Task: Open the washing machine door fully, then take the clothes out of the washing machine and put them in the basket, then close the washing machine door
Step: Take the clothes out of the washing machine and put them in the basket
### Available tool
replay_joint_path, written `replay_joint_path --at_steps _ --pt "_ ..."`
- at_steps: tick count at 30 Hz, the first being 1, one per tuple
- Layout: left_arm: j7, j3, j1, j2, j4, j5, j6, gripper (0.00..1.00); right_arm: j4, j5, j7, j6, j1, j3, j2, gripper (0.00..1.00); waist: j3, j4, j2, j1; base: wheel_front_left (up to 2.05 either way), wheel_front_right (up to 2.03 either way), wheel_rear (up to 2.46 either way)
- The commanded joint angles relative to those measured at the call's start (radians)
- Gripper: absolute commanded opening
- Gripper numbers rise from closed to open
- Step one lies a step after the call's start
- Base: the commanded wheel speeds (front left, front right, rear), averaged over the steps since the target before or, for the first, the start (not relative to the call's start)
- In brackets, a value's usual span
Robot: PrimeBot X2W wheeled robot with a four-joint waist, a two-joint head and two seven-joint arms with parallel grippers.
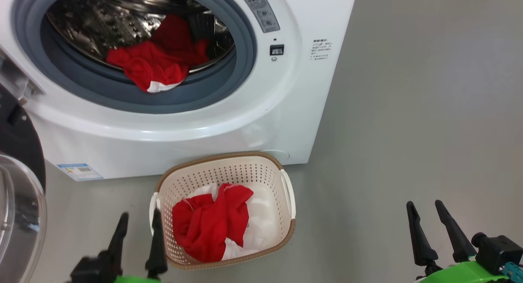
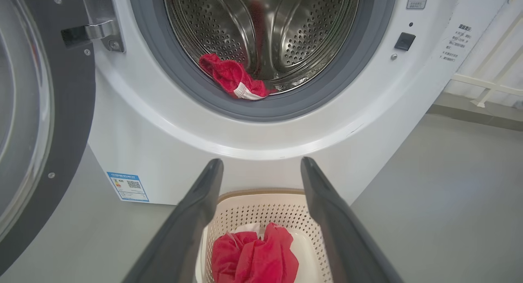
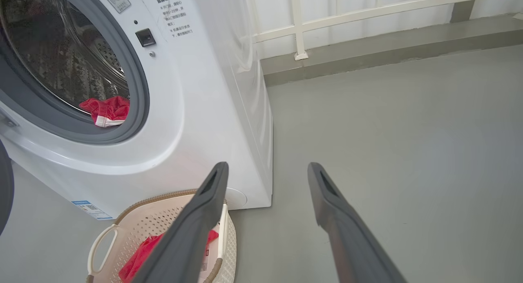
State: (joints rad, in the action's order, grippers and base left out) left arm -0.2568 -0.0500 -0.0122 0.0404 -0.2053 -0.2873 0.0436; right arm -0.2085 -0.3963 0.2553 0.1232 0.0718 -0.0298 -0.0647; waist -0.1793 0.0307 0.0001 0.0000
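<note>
Head view: door (image 1: 19,201) partly off-frame

The washing machine (image 1: 212,123) stands before me, a white front-loader with its steel drum exposed inside a grey rubber ring. Its door (image 1: 18,193), black-rimmed with a bulging clear window, is swung wide open at my left. Red clothes (image 1: 153,62) with a white edge lie at the drum's front, spilling onto the ring. The cream perforated basket (image 1: 229,159) sits on the floor just before the machine, holding a crumpled red and white bundle (image 1: 210,223)
</note>
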Motion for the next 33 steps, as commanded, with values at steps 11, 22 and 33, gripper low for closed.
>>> replay_joint_path --at_steps 11,22,33 --pt "-0.005 -0.037 -0.379 0.01 -0.171 0.065 0.011 1.0 0.036 0.004 0.006 0.008 -0.115 0.031 -0.012 1.0 -0.149 0.009 -0.0001 0.0 0.0 0.0 0.0" --pt "-0.005 0.0 -0.88 0.054 -0.552 0.141 0.032 1.0 0.042 -0.02 0.006 0.008 -0.213 0.063 -0.011 1.0 -0.322 0.101 -0.0001 0.0 0.0 0.0 0.0" --pt "-0.005 0.055 -1.117 0.126 -0.825 0.125 0.084 1.0 0.04 -0.033 0.006 0.008 -0.245 0.093 0.001 1.0 -0.38 0.173 -0.0001 0.0 0.0 0.0 0.0"
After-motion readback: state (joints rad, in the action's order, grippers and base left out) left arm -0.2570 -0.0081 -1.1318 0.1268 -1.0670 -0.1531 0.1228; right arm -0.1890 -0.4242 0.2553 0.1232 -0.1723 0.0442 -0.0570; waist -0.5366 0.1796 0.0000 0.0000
